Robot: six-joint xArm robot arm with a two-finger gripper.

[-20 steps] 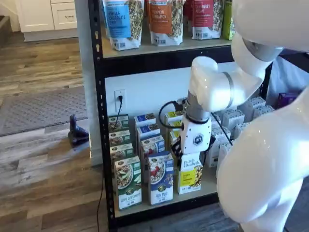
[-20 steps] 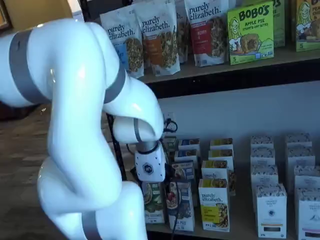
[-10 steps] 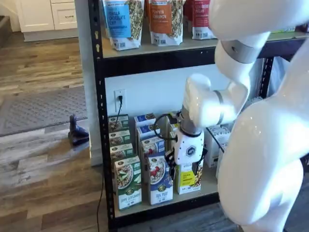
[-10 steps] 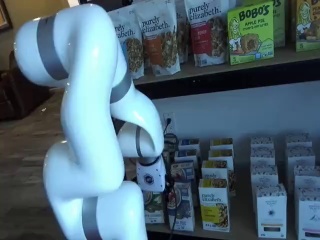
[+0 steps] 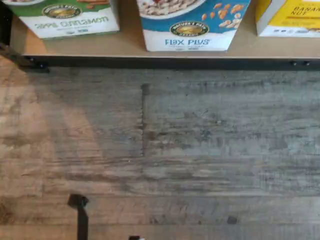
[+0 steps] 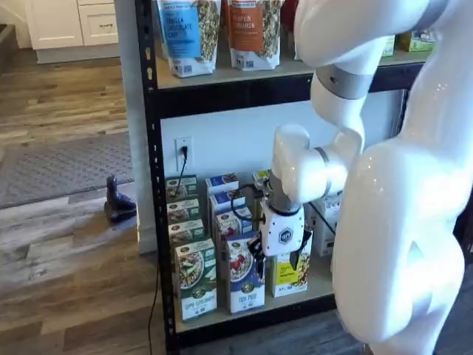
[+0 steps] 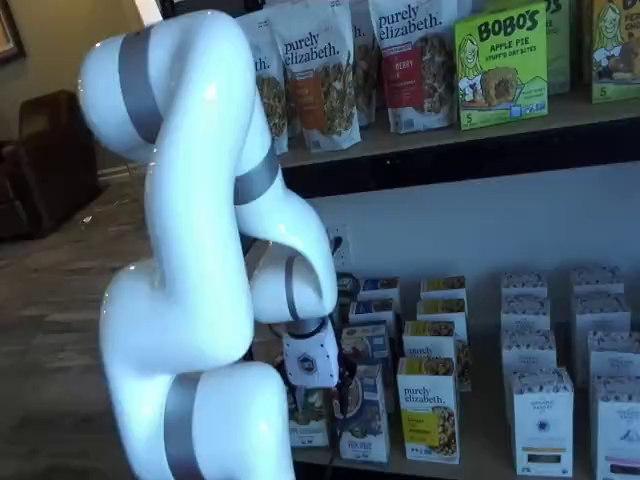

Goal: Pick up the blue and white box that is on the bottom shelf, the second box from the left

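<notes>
The blue and white box (image 6: 244, 279) stands at the front of the bottom shelf (image 6: 319, 278), between a green and white carton (image 6: 196, 281) and a yellow and white carton (image 6: 291, 274). In the wrist view its lower edge (image 5: 190, 27) reads "Flax Plus" and sits on the tan board (image 5: 130, 49). My gripper (image 6: 257, 256) hangs just in front of the blue box's upper right part. Only dark fingers show side-on below its white body, and they are open. In a shelf view the gripper (image 7: 343, 386) covers part of the blue box (image 7: 362, 425).
Rows of the same cartons stand behind the front ones. White boxes (image 7: 543, 415) fill the shelf's right part. Granola bags (image 6: 188, 33) stand on the higher tier. A black upright (image 6: 154, 185) frames the left side. My white arm (image 7: 200, 260) fills much of both shelf views. Wood floor (image 5: 160, 150) lies below.
The arm has swung left and lower, bringing the gripper from in front of the yellow carton to in front of the blue and white box. The boxes have not moved.
</notes>
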